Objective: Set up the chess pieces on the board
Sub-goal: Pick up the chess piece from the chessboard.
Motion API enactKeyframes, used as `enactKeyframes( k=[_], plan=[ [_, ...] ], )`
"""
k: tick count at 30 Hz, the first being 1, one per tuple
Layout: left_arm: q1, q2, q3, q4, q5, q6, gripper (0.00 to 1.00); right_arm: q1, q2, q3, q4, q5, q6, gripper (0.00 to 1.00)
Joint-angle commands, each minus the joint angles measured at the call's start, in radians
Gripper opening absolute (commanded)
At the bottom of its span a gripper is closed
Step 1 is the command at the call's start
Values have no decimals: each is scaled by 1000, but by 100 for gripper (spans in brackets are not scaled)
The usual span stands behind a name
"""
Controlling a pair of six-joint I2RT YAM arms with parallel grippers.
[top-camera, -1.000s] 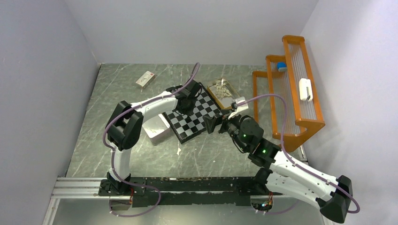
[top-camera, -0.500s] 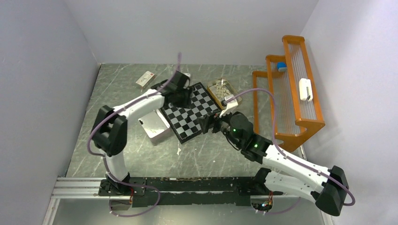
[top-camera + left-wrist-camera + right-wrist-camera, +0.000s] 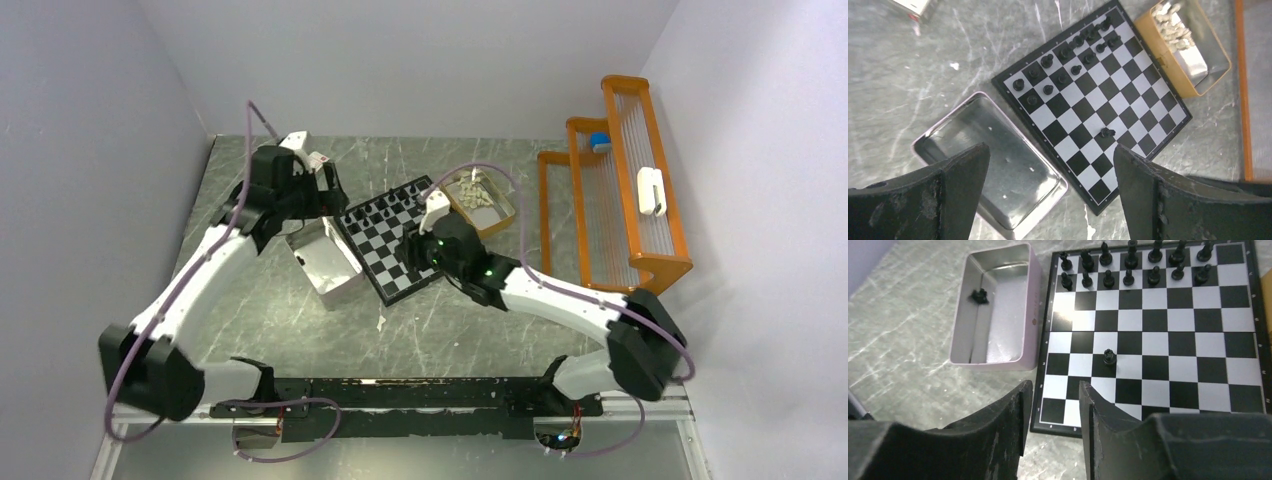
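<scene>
Black chess pieces [image 3: 1130,262] stand in 2 rows along 1 edge of the board [image 3: 1193,365], mid-table, with 1 lone piece [image 3: 1108,357] well apart. A tin [image 3: 1034,310] lies just beside the rim. Overhead, left gripper [image 3: 1050,150] spread wide; right gripper [image 3: 1054,387] narrowly parted, empty, at the opposite edge.

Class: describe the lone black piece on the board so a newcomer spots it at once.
Find the chessboard on the grey table. Black pieces line two rows at one edge. The lone piece stands several squares away, nothing beside it.

A robotics lab cell: plain white walls [image 3: 420,60] box in a grey marbled table [image 3: 450,330]; two white robot arms [image 3: 200,275] are bolted to a near metal rail [image 3: 160,398].
</scene>
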Motion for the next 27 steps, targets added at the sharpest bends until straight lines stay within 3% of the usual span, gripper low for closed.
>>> enactKeyframes(
  k=[1,5,10,22,27],
  plan=[
    [-5,-183,-61,-70,-88,99,98,-30,148,77,9,-34,-16,40],
    [-5,-346,-155,-81,-189,170,98,-53,252,126,8,-51,-11,34],
    [-8,-504,-295,17,-163,192,98,-73,375,223,-59,-25,-38,38],
    [-14,-508,-292,20,-134,204,98,-77,518,338,-128,71,-95,46],
    [-14,-498,-281,9,-135,207,98,-81,548,354,-128,65,-109,42]
  ],
)
